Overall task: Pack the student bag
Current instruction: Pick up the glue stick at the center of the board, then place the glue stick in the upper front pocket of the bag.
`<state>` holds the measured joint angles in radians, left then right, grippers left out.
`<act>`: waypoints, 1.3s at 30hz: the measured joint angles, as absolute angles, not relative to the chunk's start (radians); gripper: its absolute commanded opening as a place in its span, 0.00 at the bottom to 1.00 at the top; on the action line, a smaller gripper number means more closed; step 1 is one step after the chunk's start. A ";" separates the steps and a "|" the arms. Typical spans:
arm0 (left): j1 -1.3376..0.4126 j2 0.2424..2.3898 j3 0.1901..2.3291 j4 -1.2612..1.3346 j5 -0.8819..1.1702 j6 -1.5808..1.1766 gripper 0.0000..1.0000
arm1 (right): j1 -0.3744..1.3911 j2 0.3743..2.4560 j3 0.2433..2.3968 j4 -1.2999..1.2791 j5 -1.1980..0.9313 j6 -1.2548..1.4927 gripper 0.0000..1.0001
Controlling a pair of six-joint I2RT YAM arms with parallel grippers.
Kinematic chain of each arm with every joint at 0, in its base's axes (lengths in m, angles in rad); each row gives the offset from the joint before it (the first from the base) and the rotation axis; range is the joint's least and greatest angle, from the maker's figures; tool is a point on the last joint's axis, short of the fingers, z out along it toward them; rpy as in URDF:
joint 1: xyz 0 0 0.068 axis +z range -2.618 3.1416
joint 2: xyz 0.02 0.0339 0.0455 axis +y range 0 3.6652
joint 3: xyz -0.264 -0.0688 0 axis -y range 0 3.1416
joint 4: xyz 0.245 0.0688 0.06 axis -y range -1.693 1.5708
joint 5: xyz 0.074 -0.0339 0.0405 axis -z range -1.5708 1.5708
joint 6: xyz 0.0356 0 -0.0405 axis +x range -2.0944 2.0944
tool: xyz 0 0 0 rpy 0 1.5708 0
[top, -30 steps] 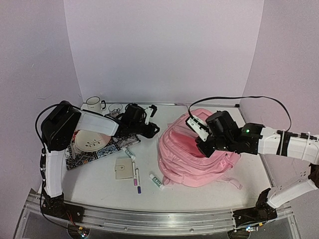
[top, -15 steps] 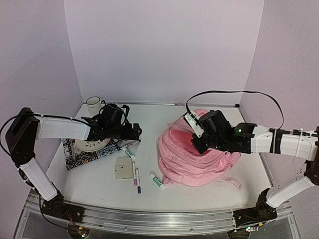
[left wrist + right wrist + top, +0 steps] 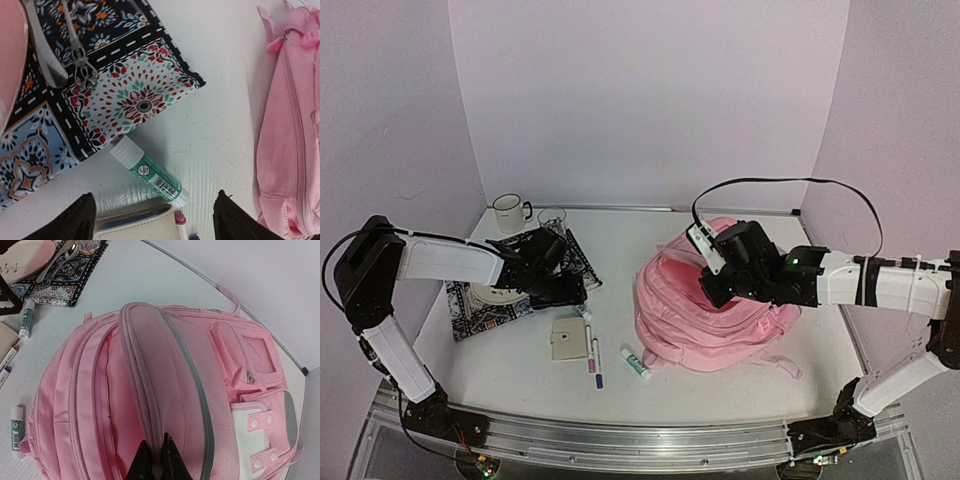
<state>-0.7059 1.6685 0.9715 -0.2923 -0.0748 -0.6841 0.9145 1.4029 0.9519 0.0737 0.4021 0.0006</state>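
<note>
Top view: the left arm has come down from above the patterned fabric placemat toward the loose items beside it, so a pickup is probably starting. The soft light-pink fabric student bag is lying right of centre on the white tabletop.
Left wrist view: the left jaws are standing wide, straddling a green-and-white glue stick and touching nothing.
Right wrist view: the right jaws are staying closed, pinching the bag's raised ridge.

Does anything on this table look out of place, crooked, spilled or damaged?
Nothing looks spilled or damaged. Only the patterned placemat lies askew, one corner pointing toward the student bag, and a glue stick lies loose close beside its edge.
</note>
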 measured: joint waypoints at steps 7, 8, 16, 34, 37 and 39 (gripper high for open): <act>-0.706 1.813 1.060 -0.359 -0.072 -0.760 0.59 | 0.913 1.402 0.953 0.071 0.378 0.014 0.00; -0.706 1.828 1.073 -0.368 -0.072 -0.767 0.59 | 0.912 1.401 0.953 0.070 0.376 0.016 0.00; -0.706 1.910 1.169 -0.421 -0.073 -0.796 0.40 | 0.910 1.393 0.953 0.068 0.375 0.015 0.00; -0.703 1.877 1.208 -0.412 0.061 -0.881 0.00 | 0.908 1.382 0.953 0.068 0.374 0.012 0.00; -0.714 1.821 1.191 -0.336 0.112 -0.920 0.00 | 0.908 1.382 0.953 0.068 0.363 0.012 0.00; -0.732 1.791 1.182 -0.282 0.139 -0.947 0.00 | 0.908 1.382 0.953 0.068 0.357 0.013 0.00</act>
<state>-0.7322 1.7909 1.1822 -0.2824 0.1387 -0.9472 0.9084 1.3819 0.9527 0.0677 0.3573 0.0129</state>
